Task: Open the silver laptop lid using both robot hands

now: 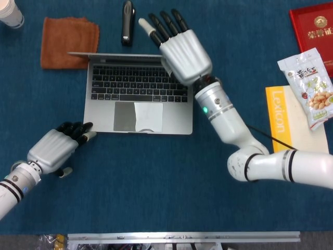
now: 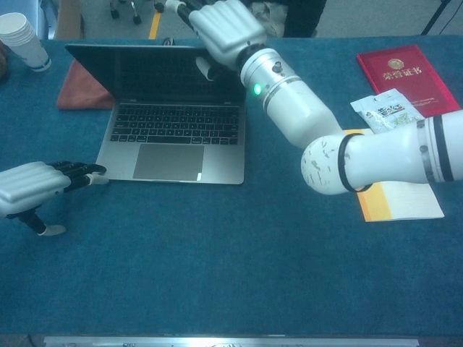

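Now open silver laptop (image 1: pixel 138 101) under raised, spread right robot hand (image 1: pixel 182 47), empty; left robot hand (image 1: pixel 54 148) beside base.

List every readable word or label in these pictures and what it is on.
"Lexicon": reads along the yellow book.
Snack bag: Chinese print, too blurred to read.
Red booklet: gold emblem and characters, too small to read.
Laptop: key legends too small to read.
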`<state>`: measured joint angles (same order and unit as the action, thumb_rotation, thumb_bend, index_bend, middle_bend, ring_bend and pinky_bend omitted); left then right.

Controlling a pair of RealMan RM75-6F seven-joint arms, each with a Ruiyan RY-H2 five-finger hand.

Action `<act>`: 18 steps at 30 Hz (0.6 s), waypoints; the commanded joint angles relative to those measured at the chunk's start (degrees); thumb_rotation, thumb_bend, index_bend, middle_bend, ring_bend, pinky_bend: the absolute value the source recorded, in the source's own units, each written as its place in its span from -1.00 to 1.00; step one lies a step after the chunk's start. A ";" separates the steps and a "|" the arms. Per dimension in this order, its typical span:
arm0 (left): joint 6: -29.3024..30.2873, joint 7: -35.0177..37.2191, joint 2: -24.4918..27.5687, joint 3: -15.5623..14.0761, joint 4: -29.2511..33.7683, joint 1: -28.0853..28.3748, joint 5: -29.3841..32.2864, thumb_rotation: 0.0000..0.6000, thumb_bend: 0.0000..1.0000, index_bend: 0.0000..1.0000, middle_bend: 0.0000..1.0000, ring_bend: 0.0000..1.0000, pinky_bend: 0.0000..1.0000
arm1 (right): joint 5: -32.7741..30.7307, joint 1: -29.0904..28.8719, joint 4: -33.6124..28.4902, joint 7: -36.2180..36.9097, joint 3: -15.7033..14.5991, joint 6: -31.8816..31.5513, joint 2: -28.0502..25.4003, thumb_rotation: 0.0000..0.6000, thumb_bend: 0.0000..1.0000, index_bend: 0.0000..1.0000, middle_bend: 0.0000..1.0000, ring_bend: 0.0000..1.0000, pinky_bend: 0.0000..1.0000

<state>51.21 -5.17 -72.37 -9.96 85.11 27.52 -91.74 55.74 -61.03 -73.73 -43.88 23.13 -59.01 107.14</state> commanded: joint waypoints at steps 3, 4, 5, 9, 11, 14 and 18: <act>-0.04 -0.41 0.06 -0.05 0.24 -0.01 0.38 1.00 -0.55 -0.90 -1.00 -1.00 -0.85 | -0.65 -1.04 2.10 0.87 0.63 0.51 -0.37 1.00 -0.18 -1.00 -0.88 -1.00 -0.87; -0.04 -0.50 0.06 -0.06 0.30 -0.01 0.44 1.00 -0.55 -0.90 -1.00 -1.00 -0.85 | -0.76 -1.24 2.54 1.02 0.68 0.64 -0.34 1.00 -0.18 -1.00 -0.88 -1.00 -0.87; 0.03 -0.61 0.07 -0.07 0.35 -0.03 0.49 1.00 -0.55 -0.90 -1.00 -1.00 -0.85 | -0.83 -1.49 3.14 1.29 0.74 0.76 -0.23 1.00 -0.18 -1.00 -0.88 -1.00 -0.87; 0.30 -0.94 0.24 -0.10 0.59 -0.11 0.63 1.00 -0.55 -0.90 -1.00 -1.00 -0.85 | -1.11 -2.46 5.66 1.82 0.78 1.28 0.39 1.00 -0.18 -1.00 -0.88 -1.00 -0.87; 0.44 -1.06 0.37 -0.14 0.73 -0.17 0.72 1.00 -0.55 -0.90 -1.00 -1.00 -0.85 | -1.18 -3.02 6.99 2.23 0.92 1.46 0.81 1.00 -0.19 -1.00 -0.88 -1.00 -0.87; 0.62 -1.17 0.53 -0.18 0.86 -0.24 0.81 1.00 -0.55 -0.90 -1.00 -1.00 -0.85 | -1.33 -3.82 8.96 2.63 1.34 1.56 1.22 1.00 -0.19 -1.00 -0.88 -1.00 -0.87; 0.72 -1.20 0.69 -0.22 0.95 -0.25 0.87 1.00 -0.55 -0.90 -1.00 -1.00 -0.85 | -1.95 -4.66 11.19 3.03 1.99 1.81 1.46 1.00 -0.19 -1.00 -0.88 -1.00 -0.87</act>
<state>51.94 -6.37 -71.68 -10.18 86.07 27.27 -90.86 54.07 -65.32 -63.13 -41.07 24.83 -57.33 108.45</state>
